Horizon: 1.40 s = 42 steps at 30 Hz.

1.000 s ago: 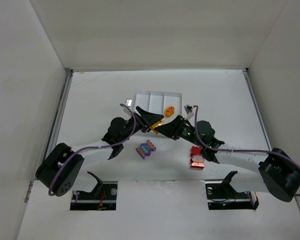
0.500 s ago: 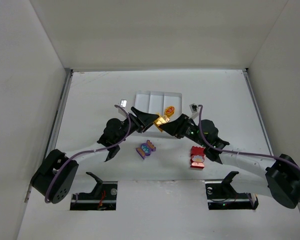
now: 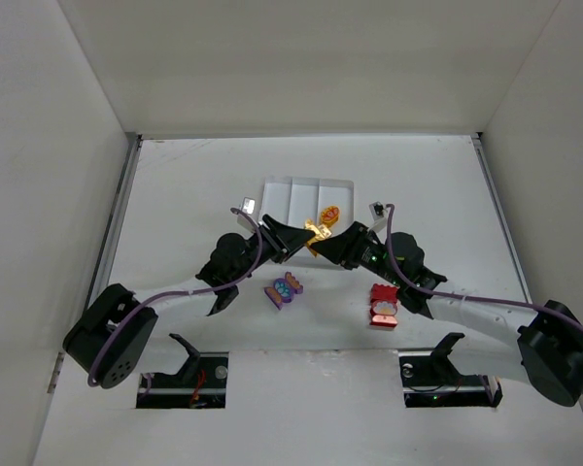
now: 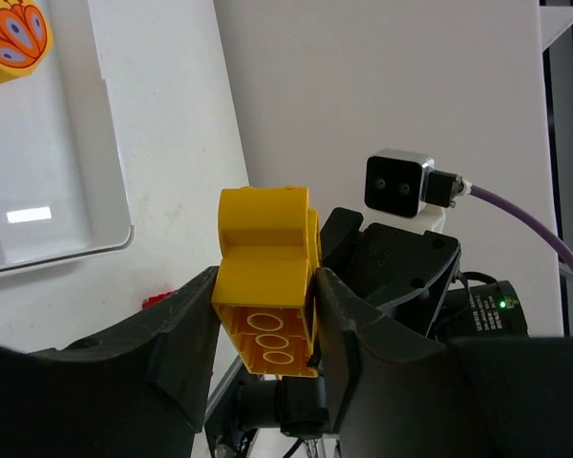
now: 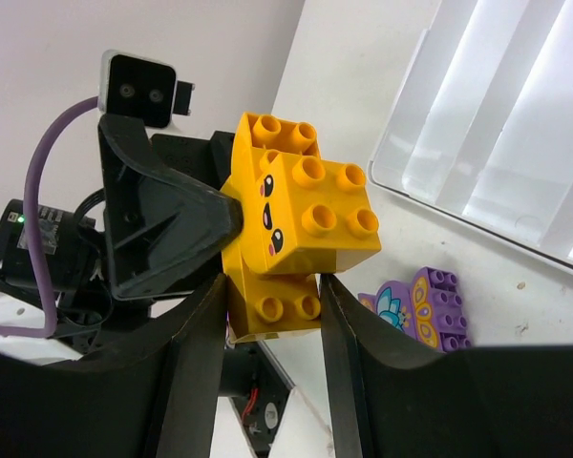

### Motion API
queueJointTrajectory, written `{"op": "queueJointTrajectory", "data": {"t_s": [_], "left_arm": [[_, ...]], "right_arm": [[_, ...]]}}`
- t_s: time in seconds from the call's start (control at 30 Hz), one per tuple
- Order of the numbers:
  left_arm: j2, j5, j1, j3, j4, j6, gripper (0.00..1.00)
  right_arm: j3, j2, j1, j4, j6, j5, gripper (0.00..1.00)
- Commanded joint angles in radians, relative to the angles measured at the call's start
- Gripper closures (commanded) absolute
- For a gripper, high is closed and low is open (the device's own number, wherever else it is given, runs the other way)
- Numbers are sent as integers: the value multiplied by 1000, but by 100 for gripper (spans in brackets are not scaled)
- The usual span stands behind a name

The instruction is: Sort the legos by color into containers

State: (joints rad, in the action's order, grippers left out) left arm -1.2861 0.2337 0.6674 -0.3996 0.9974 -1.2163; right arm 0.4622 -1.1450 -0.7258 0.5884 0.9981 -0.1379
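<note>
A stack of yellow legos hangs above the table just in front of the white tray, held from both sides. My left gripper is shut on one yellow brick, whose hollow underside faces the left wrist camera. My right gripper is shut on the lower studded brick; a brick with a printed face sits on it. A yellow-orange printed lego lies in the tray's right compartment. A purple lego and a red lego lie on the table.
The tray's three compartments show in the right wrist view; the left and middle ones hold nothing. The purple lego lies just below the held stack. White walls enclose the table on three sides.
Both grippers have kept the yellow stack at about the same spot near the tray's front edge. The legos on the table and in the tray have not moved.
</note>
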Motion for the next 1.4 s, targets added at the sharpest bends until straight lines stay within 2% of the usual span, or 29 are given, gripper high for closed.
{"op": "queueJointTrajectory", "data": {"t_s": [0.0, 0.17, 0.37, 0.43, 0.47, 0.53, 0.6, 0.7, 0.77, 1.07, 1.37], "left_arm": [[-7, -7, 16, -41, 60, 27, 64], [10, -40, 19, -36, 53, 46, 74], [-4, -65, 22, -25, 63, 43, 75], [-9, -69, 28, -28, 69, 49, 77], [-9, -74, 31, -28, 75, 54, 81], [1, -83, 33, -22, 86, 60, 86], [17, -82, 25, -12, 84, 64, 89], [42, -74, 11, 10, 73, 66, 91], [54, -59, 7, 24, 75, 63, 91], [76, 29, 21, 59, 118, 34, 92], [30, 49, 31, 94, 274, -32, 92]], "right_arm": [[18, 2, 4, 25, -10, 15, 68], [12, -2, 4, 22, -3, 18, 67], [12, -9, -2, 19, 2, 0, 67], [12, -9, -5, 19, 7, 0, 65], [9, -7, -5, 19, 11, 0, 60], [0, 7, -5, 19, 13, 4, 40], [-13, 27, 4, 18, 13, 0, 28], [-25, 68, 41, -1, 5, -3, 20], [-27, 85, 73, -18, 1, -20, 18], [-7, 70, 161, 43, 11, -114, 12], [-28, -25, 157, 238, 111, -161, 29]]}}
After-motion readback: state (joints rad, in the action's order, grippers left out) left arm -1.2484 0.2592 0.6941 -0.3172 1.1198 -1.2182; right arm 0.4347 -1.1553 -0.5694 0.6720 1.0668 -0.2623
